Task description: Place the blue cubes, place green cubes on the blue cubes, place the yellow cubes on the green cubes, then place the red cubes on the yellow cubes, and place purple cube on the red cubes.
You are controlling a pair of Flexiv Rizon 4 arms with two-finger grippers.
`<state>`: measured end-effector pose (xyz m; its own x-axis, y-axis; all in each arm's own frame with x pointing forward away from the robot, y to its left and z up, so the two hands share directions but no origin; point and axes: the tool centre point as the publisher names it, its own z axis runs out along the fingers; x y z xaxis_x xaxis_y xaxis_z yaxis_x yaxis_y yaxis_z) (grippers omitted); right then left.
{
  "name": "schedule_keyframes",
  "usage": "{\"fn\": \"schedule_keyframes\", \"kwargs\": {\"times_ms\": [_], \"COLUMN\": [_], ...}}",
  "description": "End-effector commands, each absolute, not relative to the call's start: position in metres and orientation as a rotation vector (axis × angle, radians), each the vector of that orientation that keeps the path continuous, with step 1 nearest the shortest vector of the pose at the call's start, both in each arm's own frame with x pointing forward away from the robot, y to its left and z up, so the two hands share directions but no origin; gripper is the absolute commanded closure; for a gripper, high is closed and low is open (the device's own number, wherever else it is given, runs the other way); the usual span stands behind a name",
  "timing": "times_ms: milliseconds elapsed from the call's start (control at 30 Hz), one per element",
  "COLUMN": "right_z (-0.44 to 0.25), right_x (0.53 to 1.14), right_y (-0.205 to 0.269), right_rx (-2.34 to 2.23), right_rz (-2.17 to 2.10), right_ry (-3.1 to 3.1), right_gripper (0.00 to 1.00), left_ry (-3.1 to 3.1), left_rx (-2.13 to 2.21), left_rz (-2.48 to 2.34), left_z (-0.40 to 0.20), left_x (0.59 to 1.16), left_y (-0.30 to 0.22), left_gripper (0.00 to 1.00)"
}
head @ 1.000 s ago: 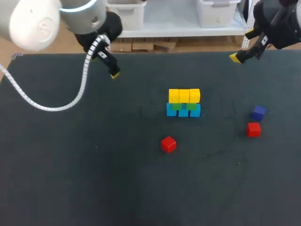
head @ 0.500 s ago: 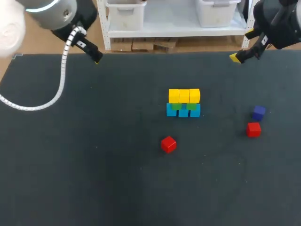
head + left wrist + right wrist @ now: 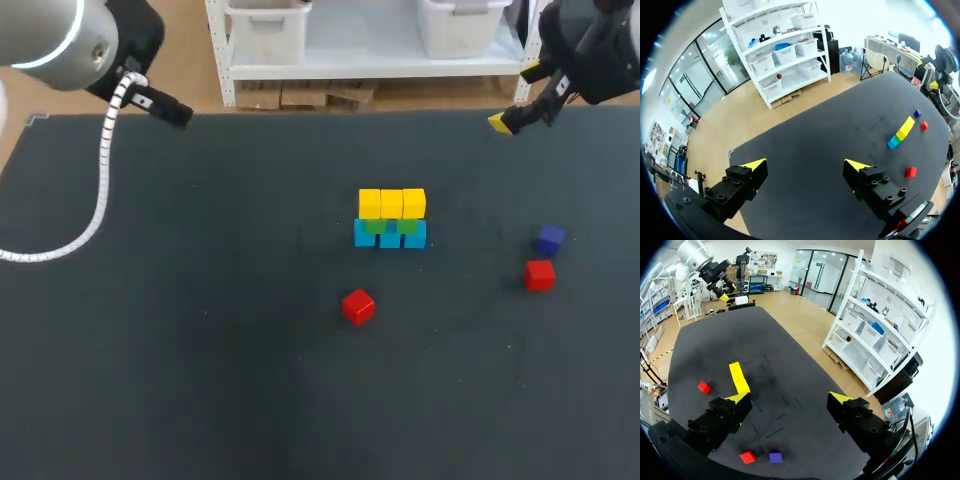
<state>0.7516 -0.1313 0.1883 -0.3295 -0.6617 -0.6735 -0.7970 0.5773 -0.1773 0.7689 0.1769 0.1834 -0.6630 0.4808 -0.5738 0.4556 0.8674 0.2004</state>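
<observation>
Mid-table stands a small wall: a row of blue cubes (image 3: 390, 237), green cubes (image 3: 375, 227) on them, and yellow cubes (image 3: 391, 203) on top. One red cube (image 3: 358, 306) lies in front of the wall. A second red cube (image 3: 539, 274) lies at the right beside the purple cube (image 3: 550, 239). My left gripper (image 3: 175, 112) hangs over the far left corner; in its wrist view it (image 3: 806, 165) is open and empty, with the wall (image 3: 901, 132) far off. My right gripper (image 3: 789, 398) is open and empty above the far right edge, the purple cube (image 3: 775, 457) well in front of it.
The dark table (image 3: 200, 350) has wide bare areas in front and at the left. My left arm's white cable (image 3: 95, 215) loops over the far left part of the table.
My left arm has drawn back up and to the left, from over the table's far middle-left to its far left corner. The right arm and the cubes have stayed put.
</observation>
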Motion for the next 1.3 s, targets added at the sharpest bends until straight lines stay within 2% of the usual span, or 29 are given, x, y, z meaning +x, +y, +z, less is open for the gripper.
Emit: {"fn": "schedule_keyframes", "kwargs": {"times_ms": [33, 967, 1300], "right_z": [0.188, 0.188, 0.139], "right_x": [0.75, 0.75, 0.74], "right_y": [-0.131, -0.131, -0.135], "right_rx": [-1.153, -1.153, -1.273], "right_rz": [0.231, 0.231, 0.271], "right_ry": [2.085, 2.085, 2.211], "right_gripper": [0.0, 0.0, 0.0], "left_ry": [2.384, 2.373, 2.373], "left_rx": [0.669, 0.731, 0.731], "left_rz": [0.055, -0.003, -0.003], "left_z": [0.185, 0.189, 0.189], "left_x": [0.773, 0.776, 0.776], "left_y": [0.178, 0.175, 0.175], "left_gripper": [0.0, 0.0, 0.0]}}
